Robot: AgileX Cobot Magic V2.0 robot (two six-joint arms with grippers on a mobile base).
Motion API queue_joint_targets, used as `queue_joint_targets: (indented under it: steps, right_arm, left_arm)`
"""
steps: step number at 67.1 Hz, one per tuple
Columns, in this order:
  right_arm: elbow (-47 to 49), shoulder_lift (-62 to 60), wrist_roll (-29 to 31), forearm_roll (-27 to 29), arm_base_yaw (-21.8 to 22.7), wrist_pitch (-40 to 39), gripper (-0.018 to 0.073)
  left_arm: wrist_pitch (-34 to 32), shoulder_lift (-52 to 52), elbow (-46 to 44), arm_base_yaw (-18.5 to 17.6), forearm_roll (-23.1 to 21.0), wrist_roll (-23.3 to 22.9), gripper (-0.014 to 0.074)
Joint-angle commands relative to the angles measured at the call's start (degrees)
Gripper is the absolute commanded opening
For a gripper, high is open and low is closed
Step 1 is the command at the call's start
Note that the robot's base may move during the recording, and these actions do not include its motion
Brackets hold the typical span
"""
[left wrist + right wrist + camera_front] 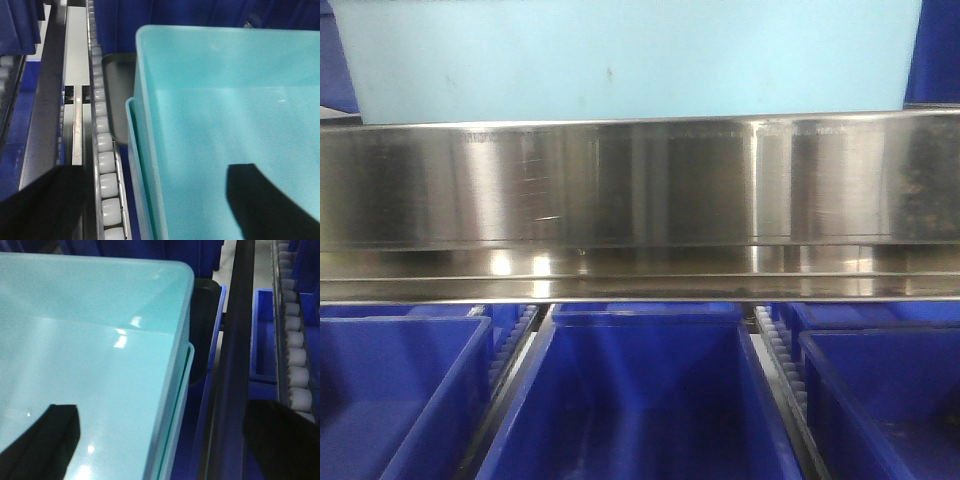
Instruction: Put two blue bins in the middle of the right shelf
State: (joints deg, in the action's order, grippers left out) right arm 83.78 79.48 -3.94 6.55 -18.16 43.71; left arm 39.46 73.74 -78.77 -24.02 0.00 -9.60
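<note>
Two bins (220,125): nested, so you lift both together.
Left gripper (157,172): astride left wall (145,145).
Right gripper (162,410): astride right wall (176,385).
Jaws: you cannot tell if clenched.

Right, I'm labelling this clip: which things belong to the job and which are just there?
Job: two nested light blue bins; left pincer; right pincer, each straddling a bin wall.
Just there: dark blue bins below; steel shelf beam; roller track.
</note>
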Motion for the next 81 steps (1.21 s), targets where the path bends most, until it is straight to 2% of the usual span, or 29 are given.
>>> queue_joint_targets:
  steps: [1, 7, 35, 46, 53, 66, 73, 79, 81]
  right_arm:
    - [0.19, -1.55, 0.59, -0.6, 0.26, -0.29, 0.0564]
    - [0.37, -2.32, 0.59, -0.6, 0.26, 1.14, 0.0559]
    - [-0.46, 0.88, 0.39, -0.23, 0.26, 10.18, 0.0559]
    - [-4.02, 1.54, 0.39, 1.41, 0.26, 9.82, 0.0559]
    - [-7.07, 1.54, 0.39, 2.7, 0.26, 8.83, 0.0559]
    - [-11.0, 1.54, 0.39, 5.12, 0.26, 5.62, 0.0556]
    - [-11.26, 1.54, 0.39, 5.69, 0.26, 5.39, 0.0476]
    - [-11.26, 1.54, 0.39, 5.69, 0.26, 5.37, 0.0277]
    - [-11.26, 1.54, 0.39, 5.69, 0.26, 5.51, 0.0204]
  left_arm:
    - [-1.39, -0.89, -0.27, 0.08, 1.3, 0.36, 0.0557]
    - [-0.67, -1.02, -0.27, 0.08, 1.3, 0.36, 0.0586]
    - [8.5, 3.93, -0.27, 0.33, 2.31, 0.36, 0.058]
    - [11.83, 6.36, 0.8, 0.33, 1.66, 0.36, 0.058]
    - [12.38, 7.17, 1.78, 0.33, 0.0, 0.49, 0.058]
    - [12.88, 8.17, 2.88, 0.33, -0.33, 0.49, 0.058]
    - [13.18, 8.15, 2.88, 0.33, -0.89, 0.49, 0.0542]
    - [13.18, 8.15, 2.88, 0.33, -0.91, 0.49, 0.0412]
    - [13.18, 8.15, 2.88, 0.33, -0.91, 0.49, 0.0336]
